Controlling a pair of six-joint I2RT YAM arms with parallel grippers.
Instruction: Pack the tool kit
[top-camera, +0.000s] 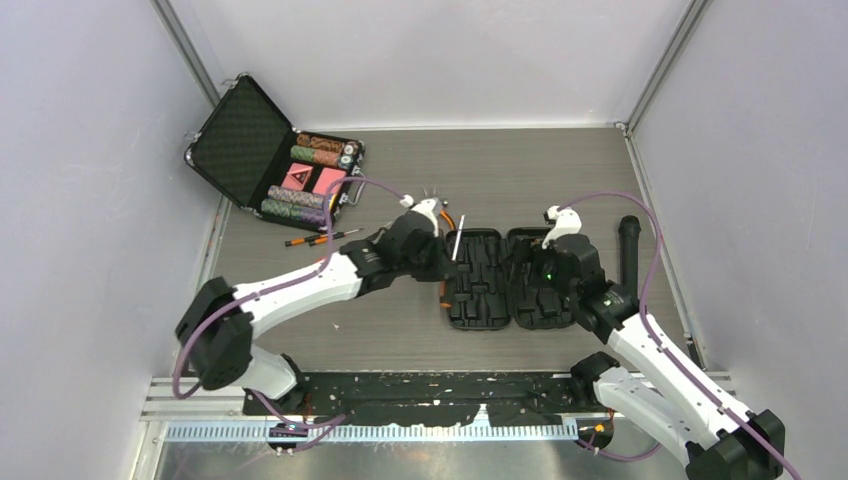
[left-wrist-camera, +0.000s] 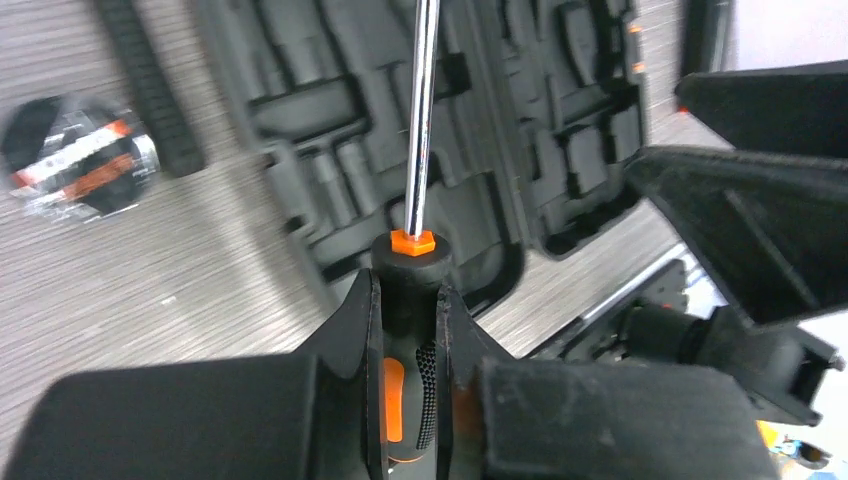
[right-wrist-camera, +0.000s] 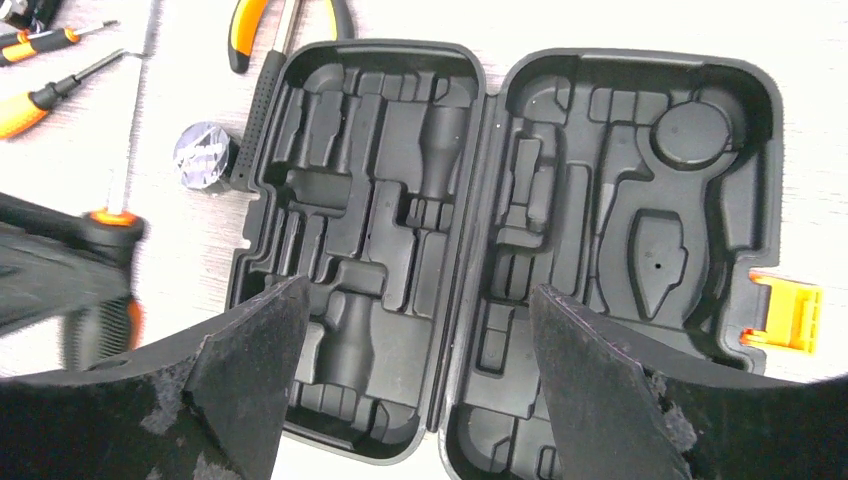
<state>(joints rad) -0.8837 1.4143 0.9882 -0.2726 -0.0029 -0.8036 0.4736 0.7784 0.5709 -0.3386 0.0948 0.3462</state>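
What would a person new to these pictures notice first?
The black tool kit lies open at the table's centre, its visible slots empty. The left gripper, jaws shut, holds an orange-and-black screwdriver by the kit's left edge. Far left, an open briefcase shows poker chips and red cards.

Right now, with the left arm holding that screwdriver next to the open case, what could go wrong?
The left gripper grips the screwdriver by its handle only, so the long shaft may swing and miss its moulded slot. The right gripper hangs open over the tool kit, close to where the shaft would come in; they could collide. Pressing the tool in might shove the tool kit.
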